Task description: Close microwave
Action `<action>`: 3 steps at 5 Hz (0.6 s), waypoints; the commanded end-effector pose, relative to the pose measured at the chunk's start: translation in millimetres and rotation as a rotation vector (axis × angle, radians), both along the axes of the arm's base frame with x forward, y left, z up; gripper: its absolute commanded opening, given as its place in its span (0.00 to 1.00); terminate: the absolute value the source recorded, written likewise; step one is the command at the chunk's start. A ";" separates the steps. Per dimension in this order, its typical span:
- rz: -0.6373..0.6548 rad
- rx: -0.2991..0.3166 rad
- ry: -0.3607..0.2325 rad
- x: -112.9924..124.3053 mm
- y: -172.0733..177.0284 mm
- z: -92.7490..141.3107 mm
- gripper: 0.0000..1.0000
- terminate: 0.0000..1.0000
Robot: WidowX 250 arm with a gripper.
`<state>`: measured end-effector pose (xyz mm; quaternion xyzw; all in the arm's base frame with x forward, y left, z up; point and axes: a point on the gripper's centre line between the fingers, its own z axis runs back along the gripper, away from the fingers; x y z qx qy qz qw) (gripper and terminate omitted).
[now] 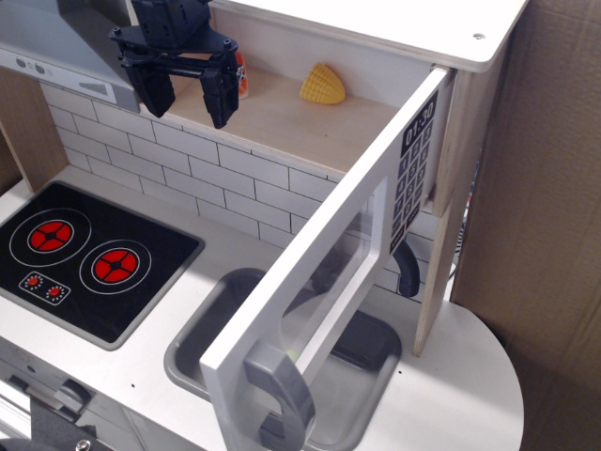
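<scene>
The microwave (310, 117) is a light-wood box set high at the back. Its wide white door (324, 272) stands swung open toward me, with a clear window, a black clock display and keypad (415, 160) near the hinge, and a grey curved handle (277, 390) at the near end. A yellow toy corn (322, 85) lies inside on the wooden floor. My dark gripper (191, 92) hangs open and empty at the left end of the microwave opening, far from the door handle. An orange-and-white object (242, 75) shows partly behind its right finger.
A grey slanted range hood (56, 47) is at the upper left. A black hob with two red burners (89, 254) lies below it. A grey sink (202, 348) sits under the open door, with a dark faucet (408, 272). White brick tiles line the back wall. Cardboard stands at the right.
</scene>
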<state>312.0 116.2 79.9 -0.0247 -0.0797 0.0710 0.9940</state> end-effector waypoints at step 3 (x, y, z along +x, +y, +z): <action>0.073 -0.036 0.037 -43.7 -49.2 45.9 1.00 0.00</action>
